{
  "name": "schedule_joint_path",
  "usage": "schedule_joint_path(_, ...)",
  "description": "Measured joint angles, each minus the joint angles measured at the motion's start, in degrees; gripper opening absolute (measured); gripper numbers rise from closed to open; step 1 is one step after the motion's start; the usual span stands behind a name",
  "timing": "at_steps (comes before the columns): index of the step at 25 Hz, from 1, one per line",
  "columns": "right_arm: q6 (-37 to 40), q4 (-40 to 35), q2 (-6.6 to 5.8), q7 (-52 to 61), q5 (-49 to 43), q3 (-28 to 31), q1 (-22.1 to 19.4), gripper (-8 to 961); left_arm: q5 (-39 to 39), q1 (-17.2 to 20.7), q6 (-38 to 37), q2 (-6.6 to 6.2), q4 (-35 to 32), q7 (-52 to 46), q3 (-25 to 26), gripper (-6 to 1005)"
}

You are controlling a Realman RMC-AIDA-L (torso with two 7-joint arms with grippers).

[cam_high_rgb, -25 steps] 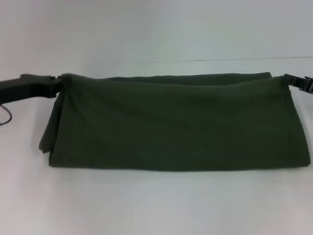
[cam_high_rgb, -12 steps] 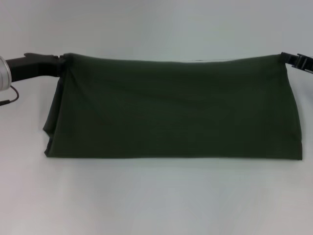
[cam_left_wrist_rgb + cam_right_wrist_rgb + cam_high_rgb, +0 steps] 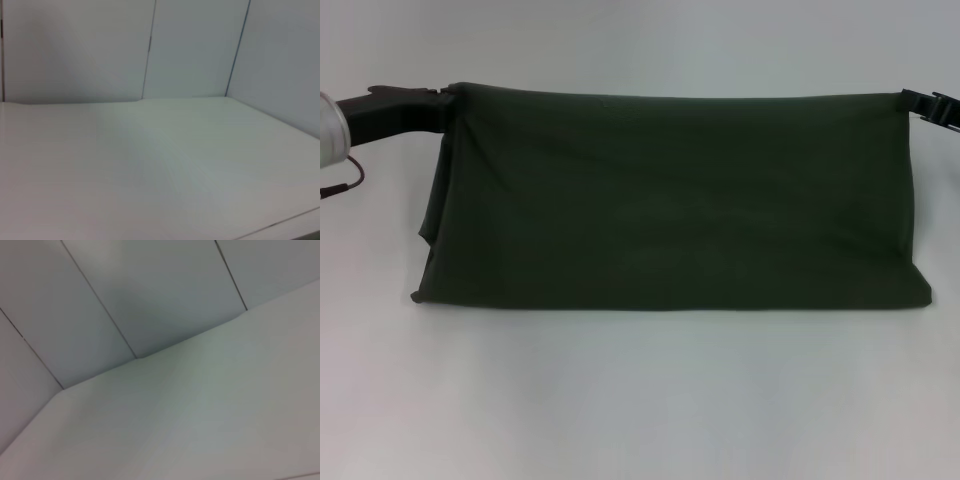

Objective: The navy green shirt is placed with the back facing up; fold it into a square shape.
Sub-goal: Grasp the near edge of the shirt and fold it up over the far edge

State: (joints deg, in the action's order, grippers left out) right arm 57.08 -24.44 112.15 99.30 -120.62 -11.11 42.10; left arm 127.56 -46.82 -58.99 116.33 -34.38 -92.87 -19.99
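Nearest the robot: bare white counter (image 3: pixel 640 400), smooth, nothing lying on this strip.

Next out: lower fold of the large dark olive-green soft cotton T-shirt (image 3: pixel 670 200) rests on the counter, running nearly the full width of the head view. Cloth rises from that fold as a taut sheet, top edge straight and level. Plain side faces the camera; no lettering, label or brand readable. Left end shows loose vertical pleats hanging below the held corner; right end drops cleanly to a rounded lower corner.

Top corners: left hand (image 3: pixel 442 98), black, closed tight on the shirt's upper left corner, its arm reaching in from the left edge with a thin cable looping below. Right hand (image 3: pixel 910 100), black, pinched closed on the upper right corner, mostly cut off by the frame edge.

Farthest: pale wall behind the counter. Both wrist views show only counter surface (image 3: pixel 150 170) and panelled wall seams; shirt not visible there.
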Motion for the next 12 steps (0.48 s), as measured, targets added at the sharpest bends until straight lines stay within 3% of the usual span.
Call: schedule_joint_path(12, -4.25, 1.58, 0.74, -1.04, 0.05, -0.84, 0.91, 173, -0.48, -1.1, 3.91, 0.14, 2.48, 0.58, -1.24, 33)
